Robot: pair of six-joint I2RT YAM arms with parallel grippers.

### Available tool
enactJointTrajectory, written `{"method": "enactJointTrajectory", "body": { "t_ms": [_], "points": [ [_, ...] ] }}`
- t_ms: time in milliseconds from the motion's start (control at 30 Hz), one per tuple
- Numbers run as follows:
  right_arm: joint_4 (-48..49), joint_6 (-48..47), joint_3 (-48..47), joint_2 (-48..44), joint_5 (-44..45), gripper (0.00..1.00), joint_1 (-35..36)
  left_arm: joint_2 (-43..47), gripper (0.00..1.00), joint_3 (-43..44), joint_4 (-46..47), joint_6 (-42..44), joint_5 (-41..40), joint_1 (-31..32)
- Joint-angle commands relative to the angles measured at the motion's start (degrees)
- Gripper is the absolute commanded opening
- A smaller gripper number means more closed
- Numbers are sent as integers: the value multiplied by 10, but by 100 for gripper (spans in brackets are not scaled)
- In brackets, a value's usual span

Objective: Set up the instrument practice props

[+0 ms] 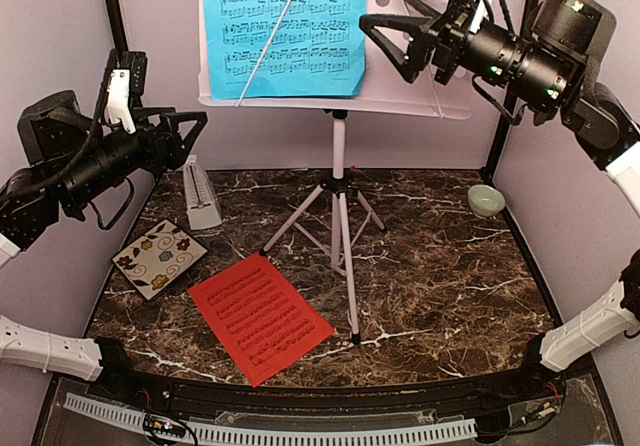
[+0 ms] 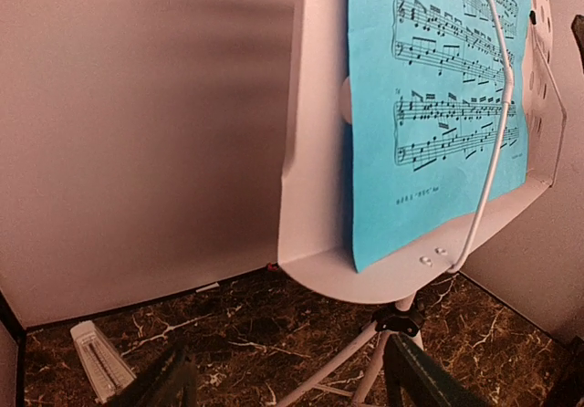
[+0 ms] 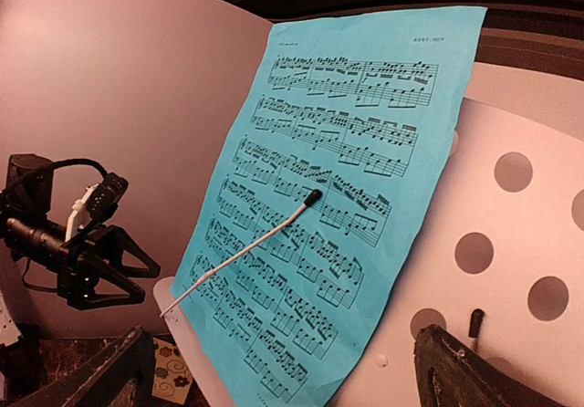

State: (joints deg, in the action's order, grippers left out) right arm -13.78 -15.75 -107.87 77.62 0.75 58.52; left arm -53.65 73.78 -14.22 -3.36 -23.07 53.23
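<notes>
The white perforated music stand (image 1: pixel 339 181) rests on its tripod legs at the back middle of the marble table. A blue music sheet (image 1: pixel 285 26) leans on its desk under a thin white wire arm (image 1: pixel 272 38). A red-orange sheet (image 1: pixel 260 316) lies flat on the table in front. The pale grey metronome (image 1: pixel 200 194) stands at the back left. My left gripper (image 1: pixel 197 131) hangs open to the left of the stand, holding nothing. My right gripper (image 1: pixel 378 44) is open in front of the desk's right half, apart from the sheet. The left wrist view has the blue sheet (image 2: pixel 429 106), the stand (image 2: pixel 315 151) and the metronome (image 2: pixel 99 361).
A floral square coaster (image 1: pixel 158 258) lies at the left of the table. A small green bowl (image 1: pixel 486 200) sits at the back right. Pale walls and black posts close in the back and sides. The tripod legs spread over the middle of the table.
</notes>
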Motion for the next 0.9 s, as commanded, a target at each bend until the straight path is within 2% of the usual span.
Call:
{"method": "enactJointTrajectory", "body": {
  "t_ms": [0,133,267,467,667,867],
  "points": [
    [-31,36,47,-32,-77,99,12,22,73,-32,-75,-95,-21,-13],
    [-21,53,127,-64,-88,97,23,25,73,-64,-105,-159,35,-61],
    [-6,76,206,-95,-90,96,26,48,72,-125,-89,-224,105,-117],
    [-2,102,290,-126,-82,95,29,36,73,-190,-73,-278,163,-134],
    [3,127,347,-142,-78,94,39,35,73,-279,-16,-345,220,-153],
    [8,150,406,-149,-58,93,63,51,74,-365,-3,-405,232,-171]
  ]
}}
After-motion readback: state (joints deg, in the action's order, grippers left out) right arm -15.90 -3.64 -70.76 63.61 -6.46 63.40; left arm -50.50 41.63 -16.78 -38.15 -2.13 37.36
